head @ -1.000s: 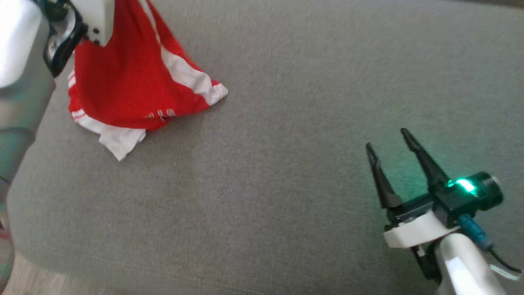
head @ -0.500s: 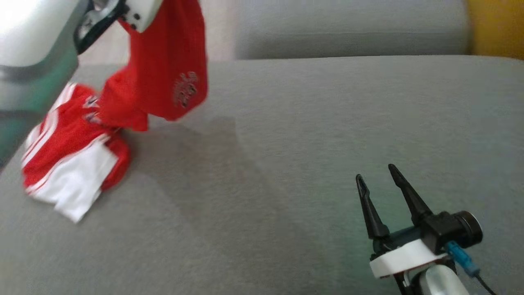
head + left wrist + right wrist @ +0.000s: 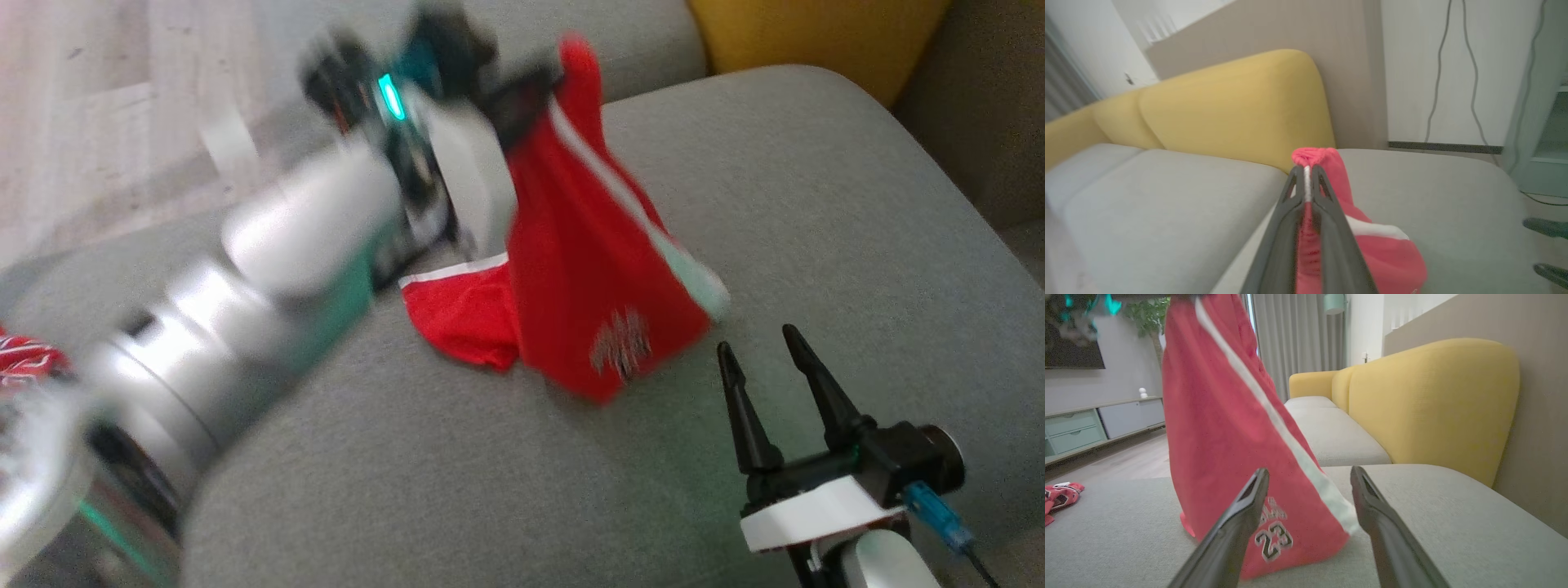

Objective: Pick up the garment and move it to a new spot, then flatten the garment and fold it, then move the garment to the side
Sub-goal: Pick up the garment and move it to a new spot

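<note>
- Plainly the garment (image 3: 604,269) was soft, thin red sports cloth with a white side stripe and a printed number. It hung as a limp cone from one bunched point, its lower part resting on the grey seat cushion (image 3: 816,204).
- Being light and floppy, it would probably sag and swing when carried, and a single pinch gave little control of its shape. A hem corner or a straight edge looked the better hold for spreading it flat.
- The left gripper (image 3: 1306,171) was pressed together on the bunched top fold, with red cloth poking out above its tips.
- The right gripper (image 3: 755,341) stood spread and held nothing, just beside the hanging hem.
- A yellow backrest (image 3: 1433,404) rose behind the cushion.
</note>
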`<state>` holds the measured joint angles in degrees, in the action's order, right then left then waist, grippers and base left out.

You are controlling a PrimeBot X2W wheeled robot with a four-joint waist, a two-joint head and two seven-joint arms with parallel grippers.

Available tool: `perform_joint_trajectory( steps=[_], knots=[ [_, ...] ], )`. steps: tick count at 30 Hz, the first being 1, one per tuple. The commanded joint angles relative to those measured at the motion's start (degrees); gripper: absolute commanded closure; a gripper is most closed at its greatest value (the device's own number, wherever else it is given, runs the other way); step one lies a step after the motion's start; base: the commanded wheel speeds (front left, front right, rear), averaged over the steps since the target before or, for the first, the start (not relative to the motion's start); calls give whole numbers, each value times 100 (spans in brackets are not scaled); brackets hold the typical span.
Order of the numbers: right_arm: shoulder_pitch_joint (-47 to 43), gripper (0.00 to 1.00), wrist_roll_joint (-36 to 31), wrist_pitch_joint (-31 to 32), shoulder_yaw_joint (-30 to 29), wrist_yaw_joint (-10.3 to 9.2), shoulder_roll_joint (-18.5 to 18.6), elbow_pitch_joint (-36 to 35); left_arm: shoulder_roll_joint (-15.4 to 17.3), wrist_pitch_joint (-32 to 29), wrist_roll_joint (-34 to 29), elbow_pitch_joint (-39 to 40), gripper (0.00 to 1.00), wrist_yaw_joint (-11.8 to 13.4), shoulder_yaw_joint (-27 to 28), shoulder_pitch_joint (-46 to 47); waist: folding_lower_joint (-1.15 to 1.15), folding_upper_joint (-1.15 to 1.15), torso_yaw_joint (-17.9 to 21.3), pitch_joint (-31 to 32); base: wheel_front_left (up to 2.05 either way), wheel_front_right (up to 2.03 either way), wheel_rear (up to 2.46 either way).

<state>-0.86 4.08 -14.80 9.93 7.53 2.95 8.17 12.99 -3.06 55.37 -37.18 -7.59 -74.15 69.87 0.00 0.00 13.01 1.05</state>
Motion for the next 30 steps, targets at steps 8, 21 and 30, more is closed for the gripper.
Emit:
perform_joint_trajectory(
  steps=[8,21,30],
  knots=[
    [91,0,226,-20,-7,-4,-7,-221,-712,1207,-426,-521,100,184,99,-1823,0,0,182,-447,0,0,0],
    [12,0,164,-20,-203,-4,-7,-74,-1009,1799,-752,-39,0,661,356,-3025,0,0,-538,-250,0,0,0],
    [-310,0,132,-20,-563,-4,-7,-79,-671,1804,-1805,1338,0,1264,2294,-4184,0,0,-1277,230,0,0,0]
  ],
)
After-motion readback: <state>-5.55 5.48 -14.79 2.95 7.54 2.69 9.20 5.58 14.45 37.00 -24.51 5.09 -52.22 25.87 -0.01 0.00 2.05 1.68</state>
